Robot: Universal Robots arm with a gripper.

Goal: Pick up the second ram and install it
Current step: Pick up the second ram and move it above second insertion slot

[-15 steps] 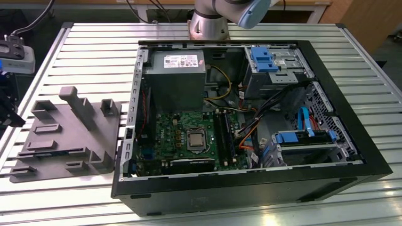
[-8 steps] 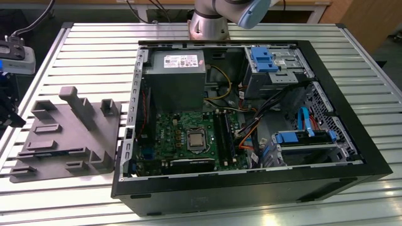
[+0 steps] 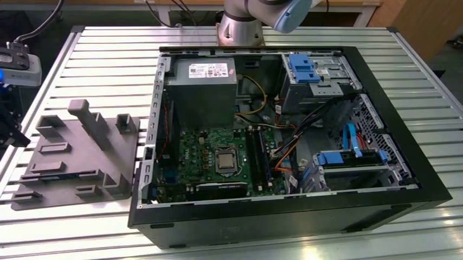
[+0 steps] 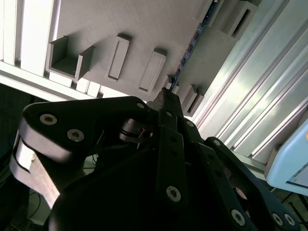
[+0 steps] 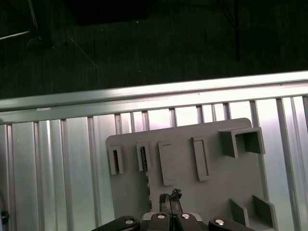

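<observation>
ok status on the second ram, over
gripper shut, empty, above grey tray. second ram on edge in tray, ungripped. nothing blocking it.

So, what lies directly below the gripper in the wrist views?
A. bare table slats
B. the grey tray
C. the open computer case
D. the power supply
B: in the second wrist view the gripper hangs over the grey tray, close to the second ram standing on edge in it.

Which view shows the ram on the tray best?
The second wrist view: the ram runs edge-on across the tray, its chips just visible. The first wrist view shows it as a thin sliver; the exterior view shows at most a dark strip.
</observation>
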